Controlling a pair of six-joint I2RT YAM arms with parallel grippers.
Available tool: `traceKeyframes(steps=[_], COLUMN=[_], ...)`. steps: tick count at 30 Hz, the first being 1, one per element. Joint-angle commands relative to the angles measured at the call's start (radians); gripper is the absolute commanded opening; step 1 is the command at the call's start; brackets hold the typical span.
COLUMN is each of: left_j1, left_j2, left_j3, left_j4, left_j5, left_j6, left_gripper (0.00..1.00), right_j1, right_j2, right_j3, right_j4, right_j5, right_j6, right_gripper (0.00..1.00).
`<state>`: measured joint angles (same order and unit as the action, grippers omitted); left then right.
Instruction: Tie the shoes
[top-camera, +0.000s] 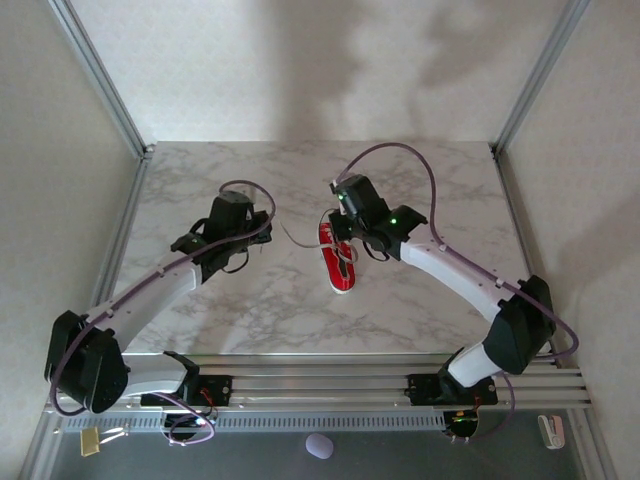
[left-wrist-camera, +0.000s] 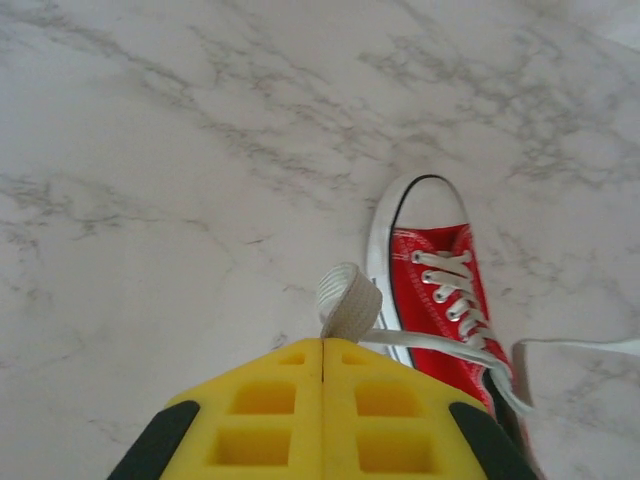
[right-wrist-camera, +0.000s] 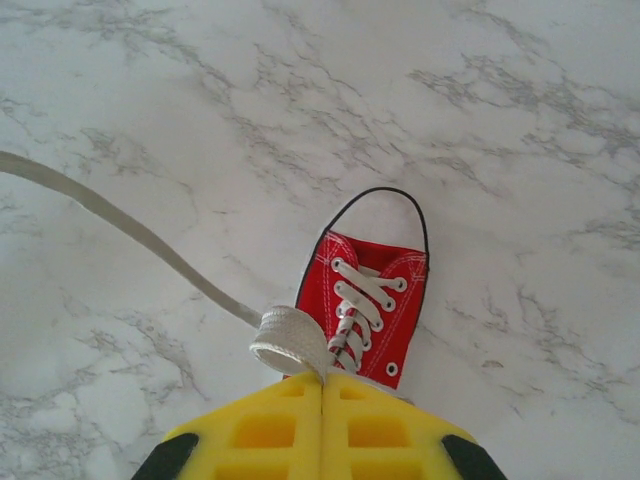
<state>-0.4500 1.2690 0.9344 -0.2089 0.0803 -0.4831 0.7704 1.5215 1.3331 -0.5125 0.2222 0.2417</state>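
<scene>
Roughly at the middle of the marble table (top-camera: 250, 310), a little right of centre, lies the 1 red shoe (top-camera: 338, 262). Its length runs near to far with a slight slant. It rests flat on its white sole, and white laces (right-wrist-camera: 362, 290) criss-cross up the front.

The left gripper (left-wrist-camera: 322, 345) has its 2 yellow fingers pressed flat together with no gap along the seam. The left loop (left-wrist-camera: 349, 303) of flat white lace is pinched at their tips and curls up just beside the shoe's white rubber edge. From that loop a strand runs across the red upper toward the shoe's opening, and another strand (left-wrist-camera: 580, 347) trails away over the marble. In the top view this gripper sits to the left of the shoe, apart from it, with a thin line of lace stretched between them.

The right gripper (right-wrist-camera: 322, 378) is likewise fully closed, finger against finger. It nips the right loop (right-wrist-camera: 288, 340), which lies against the red canvas at the end of the lacing. A long flat strand (right-wrist-camera: 110, 215) runs off from it across the table. Seen from above, this gripper hangs over the far end of the shoe.
</scene>
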Motion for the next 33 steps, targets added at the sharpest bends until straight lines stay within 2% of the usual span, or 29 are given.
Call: traceKeyframes(steps=[1,8,14,19,23,27,33], left_j1=[0.004,0.011,0.011,0.011,0.011,0.032,0.1], left_j2=[-0.043,-0.16,-0.216,-0.248,-0.256,-0.214,-0.071], left_j3=[0.028,-0.059,-0.154,-0.192,-0.21,-0.176,-0.043], left_j4=[-0.003,0.012,0.046,0.053,0.061,0.042,0.047], left_j5=[0.015,-0.023,0.014,0.001,-0.018,-0.08,-0.016], left_j6=[-0.015,-0.026,-0.038,-0.04,-0.042,-0.069,-0.082], left_gripper=[0.0,0.0,0.0,0.0,0.0,0.0,0.0], right_j1=[0.009,0.012,0.012,0.013,0.015,0.022,0.033], right_j2=[0.043,0.137,0.261,0.29,0.263,0.174,0.01], right_j3=[0.038,0.119,0.206,0.209,0.191,0.113,-0.038], right_j4=[0.017,0.001,-0.018,-0.02,-0.008,0.048,0.086], right_j5=[-0.043,-0.026,-0.11,-0.111,-0.093,-0.057,-0.041], right_j6=[-0.012,0.023,0.052,0.062,0.06,0.042,-0.019], right_gripper=[0.0,0.0,0.0,0.0,0.0,0.0,0.0])
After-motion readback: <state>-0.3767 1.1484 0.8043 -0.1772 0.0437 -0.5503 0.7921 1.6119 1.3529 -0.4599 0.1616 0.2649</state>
